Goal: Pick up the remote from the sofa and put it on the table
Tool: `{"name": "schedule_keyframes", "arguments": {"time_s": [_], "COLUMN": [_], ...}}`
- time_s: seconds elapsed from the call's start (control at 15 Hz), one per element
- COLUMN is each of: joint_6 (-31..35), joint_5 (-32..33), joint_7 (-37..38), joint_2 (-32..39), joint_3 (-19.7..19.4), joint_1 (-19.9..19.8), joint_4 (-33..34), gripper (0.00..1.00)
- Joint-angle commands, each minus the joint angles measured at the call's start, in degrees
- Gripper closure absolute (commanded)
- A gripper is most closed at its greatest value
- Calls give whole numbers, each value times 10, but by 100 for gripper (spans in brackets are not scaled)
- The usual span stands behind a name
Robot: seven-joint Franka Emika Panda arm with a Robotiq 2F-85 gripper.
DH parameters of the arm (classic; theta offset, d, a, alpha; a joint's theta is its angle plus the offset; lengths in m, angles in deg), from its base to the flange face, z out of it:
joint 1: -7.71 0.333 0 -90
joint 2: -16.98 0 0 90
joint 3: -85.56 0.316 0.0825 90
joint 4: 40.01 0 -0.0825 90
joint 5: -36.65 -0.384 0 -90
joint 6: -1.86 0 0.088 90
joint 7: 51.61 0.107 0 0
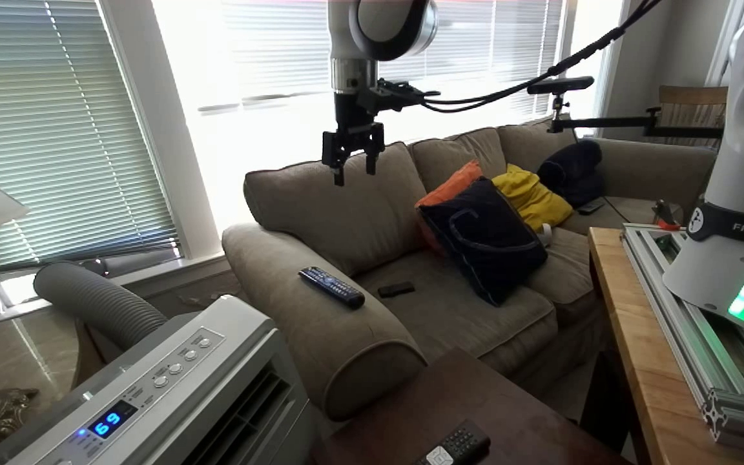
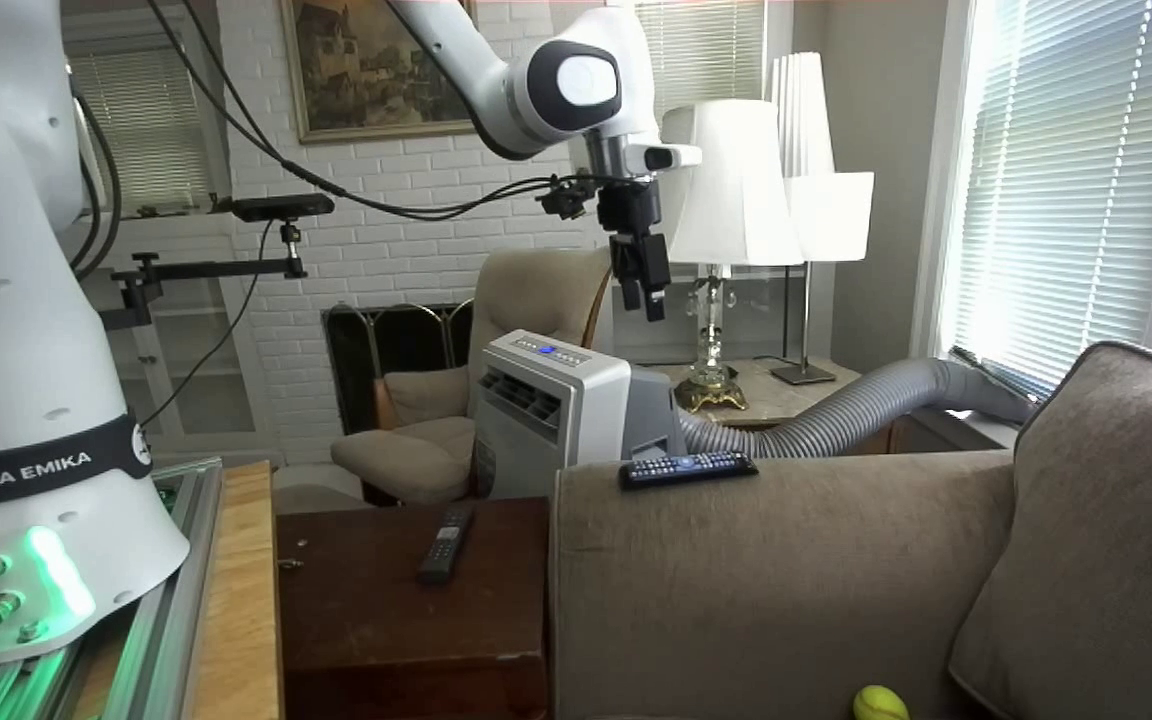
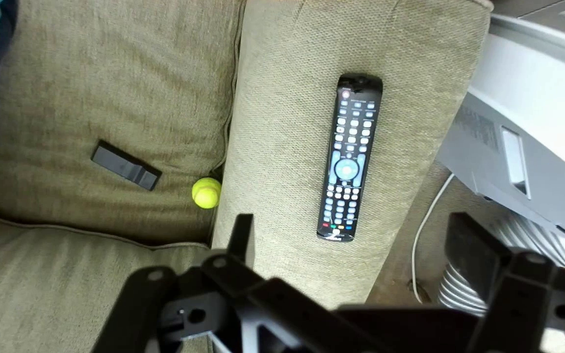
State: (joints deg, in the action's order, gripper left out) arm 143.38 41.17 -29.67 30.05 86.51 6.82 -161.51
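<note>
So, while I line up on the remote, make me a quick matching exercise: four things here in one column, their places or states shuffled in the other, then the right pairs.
Things
1. gripper
2. remote with the round pale blue pad
3. tennis ball
4. air conditioner

Places and states
A. on the sofa seat, beside the sofa arm
B. showing a lit blue display
C. open, holding nothing
D. lying on top of the sofa arm

Right pairs
1-C
2-D
3-A
4-B
</note>
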Motion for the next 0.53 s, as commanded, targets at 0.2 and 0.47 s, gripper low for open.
{"name": "schedule_keyframes", "arguments": {"time_s": [0.2,0.47], "joint_6": [32,90], "joint_5": [2,6], "joint_7": [-7,0], "joint_2": [35,82], "joint_3": [-21,-36], "joint_1": [18,27], "joint_4": [14,18], "gripper": [0,0]}}
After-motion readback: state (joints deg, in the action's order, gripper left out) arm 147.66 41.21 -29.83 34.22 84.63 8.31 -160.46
